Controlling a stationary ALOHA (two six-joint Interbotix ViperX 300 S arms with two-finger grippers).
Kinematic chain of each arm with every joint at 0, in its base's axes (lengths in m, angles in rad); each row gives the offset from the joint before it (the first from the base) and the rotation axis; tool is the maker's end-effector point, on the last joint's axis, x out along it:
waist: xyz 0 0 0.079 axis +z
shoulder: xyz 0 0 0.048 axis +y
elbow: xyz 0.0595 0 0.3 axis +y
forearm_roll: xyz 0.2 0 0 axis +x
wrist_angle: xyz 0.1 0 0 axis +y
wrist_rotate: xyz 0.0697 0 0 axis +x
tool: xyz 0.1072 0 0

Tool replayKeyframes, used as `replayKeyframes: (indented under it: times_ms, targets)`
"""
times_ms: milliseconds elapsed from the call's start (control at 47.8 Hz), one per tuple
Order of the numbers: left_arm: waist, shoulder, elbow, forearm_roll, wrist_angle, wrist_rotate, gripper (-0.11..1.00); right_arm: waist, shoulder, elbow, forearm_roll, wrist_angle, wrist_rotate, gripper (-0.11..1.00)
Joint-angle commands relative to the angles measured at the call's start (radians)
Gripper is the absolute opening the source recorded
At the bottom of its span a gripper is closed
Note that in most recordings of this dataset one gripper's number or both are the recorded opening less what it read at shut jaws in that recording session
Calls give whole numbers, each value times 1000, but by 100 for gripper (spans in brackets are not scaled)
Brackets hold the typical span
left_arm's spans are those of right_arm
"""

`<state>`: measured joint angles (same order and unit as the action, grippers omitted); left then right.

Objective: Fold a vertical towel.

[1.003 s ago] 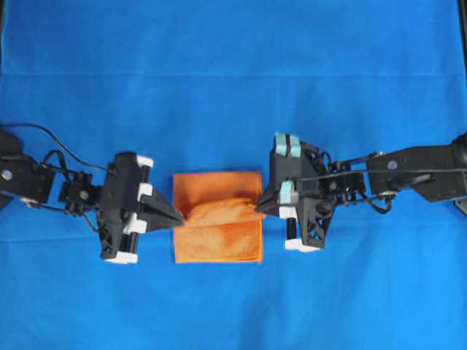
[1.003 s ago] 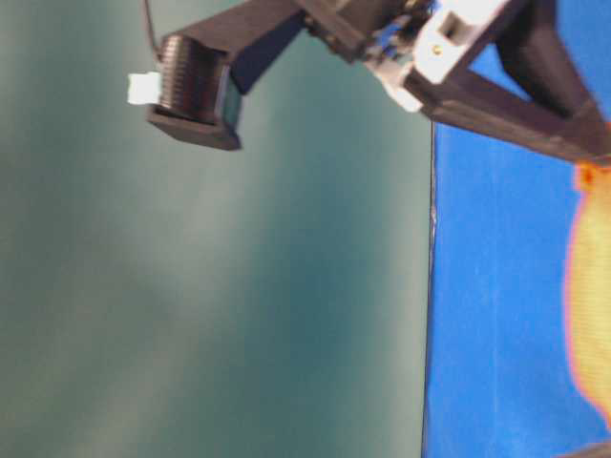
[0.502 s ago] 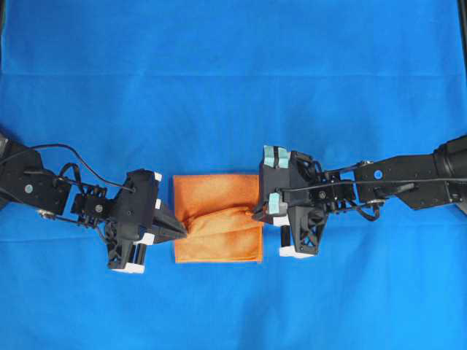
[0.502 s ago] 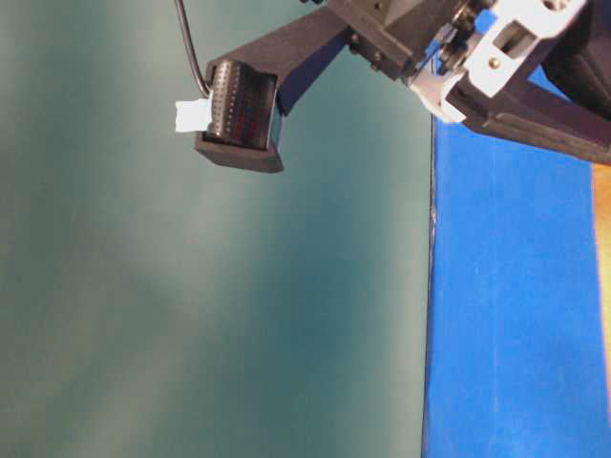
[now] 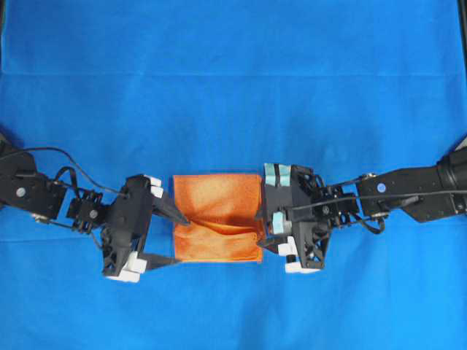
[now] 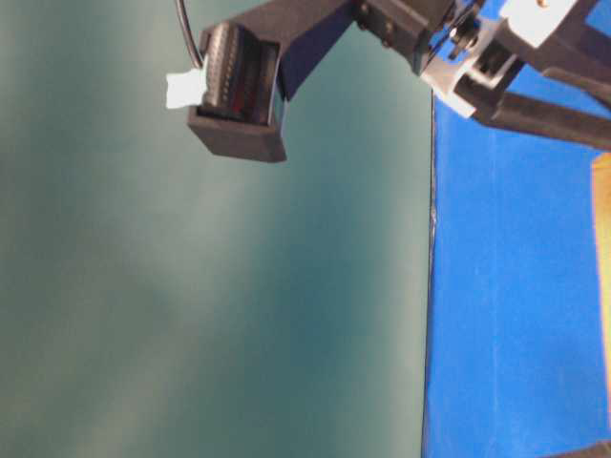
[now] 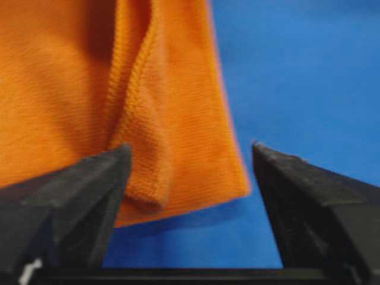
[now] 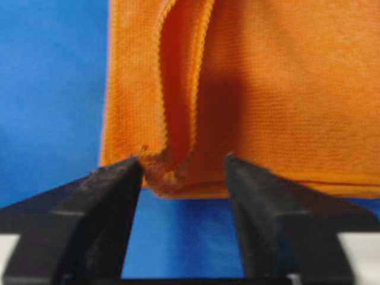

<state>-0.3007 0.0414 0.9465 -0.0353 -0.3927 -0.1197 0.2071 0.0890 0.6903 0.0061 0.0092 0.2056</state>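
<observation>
1. Towel (image 5: 217, 217) lies on the blue sheet (image 5: 233, 87), a fold ridge across its middle.
2. Left gripper (image 5: 169, 237) and right gripper (image 5: 271, 233) flank it, jaws spread, holding nothing, apparently releasing the fold.

Under my hands the worktop (image 5: 233, 87) is covered edge to edge by a bright blue cloth (image 5: 219, 306), smooth, with a faint crease line running across beyond my hands and another nearer to me. The light falls evenly, with only soft shadows close beneath me. Out past the side of my left hand, the table-level view shows the cloth's edge (image 6: 431, 286) against a plain dull teal-green wall (image 6: 191, 315), mottled with paler patches.
</observation>
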Motion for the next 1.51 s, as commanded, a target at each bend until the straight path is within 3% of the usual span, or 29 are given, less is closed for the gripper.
replayKeyframes:
  times_ms: [0,188,397,920,1233,1484]
  targets:
    - [-31,-38,-14,0,11,-5,79,31,-35,-20,0,-3,3,56]
    - [-98,-84,-18,0,46,-23,65,91,-78,-18,2,-2,3,57]
    - [-109,-179,-20,2,109,-25,51,104,-146,-9,-5,-3,-2,57]
    - [-48,-537,-5,2,221,-5,51,26,-437,34,-41,12,-9,56]
    - [-9,-776,32,3,308,149,51,-11,-676,147,-71,14,-11,56]
    - [44,-986,75,3,417,190,51,-43,-933,261,-97,71,-9,56]
